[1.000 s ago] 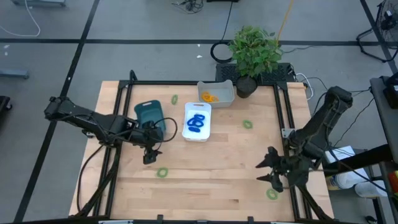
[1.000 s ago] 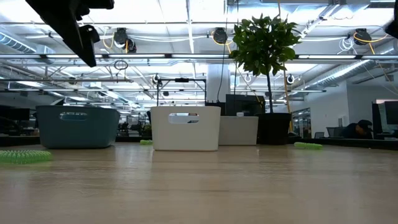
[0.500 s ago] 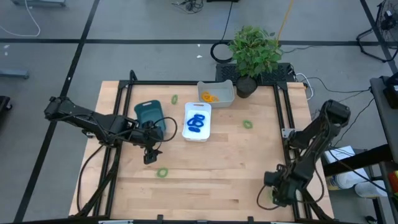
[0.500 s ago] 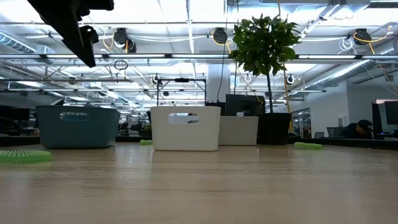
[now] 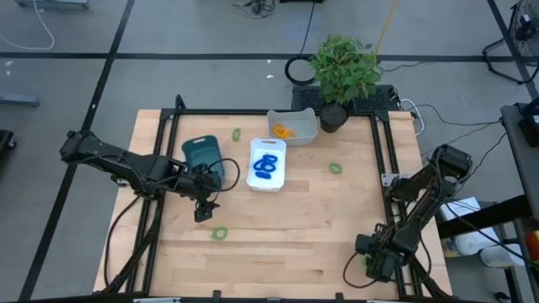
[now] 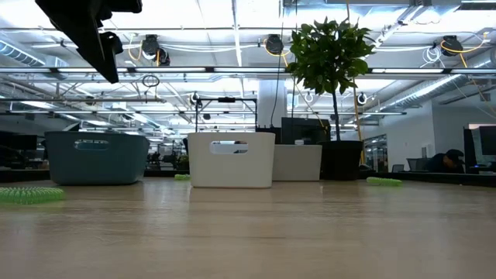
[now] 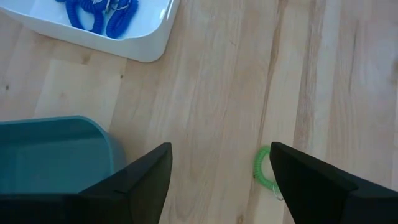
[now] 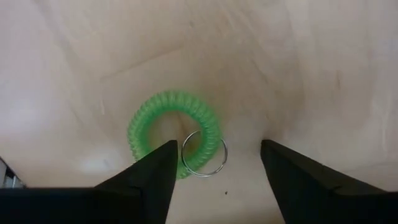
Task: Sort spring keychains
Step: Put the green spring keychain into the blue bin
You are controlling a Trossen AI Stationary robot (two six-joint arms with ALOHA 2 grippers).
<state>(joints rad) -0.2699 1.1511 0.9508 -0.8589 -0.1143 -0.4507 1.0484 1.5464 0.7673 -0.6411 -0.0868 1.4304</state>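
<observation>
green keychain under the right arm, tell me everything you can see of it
The green spring keychain is a small coil of translucent-looking green plastic bent into a closed loop, with a thin metal split ring hooked on one side. It lies flat on the pale wooden table, near the table's front right corner. The right gripper hangs just above it with its fingers spread to either side; nothing grips it yet.

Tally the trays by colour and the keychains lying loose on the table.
Teal tray: 1
White tray: 1
Grey tray: 1
Loose green keychains: 4, one beneath the right gripper
Total: 7
</observation>
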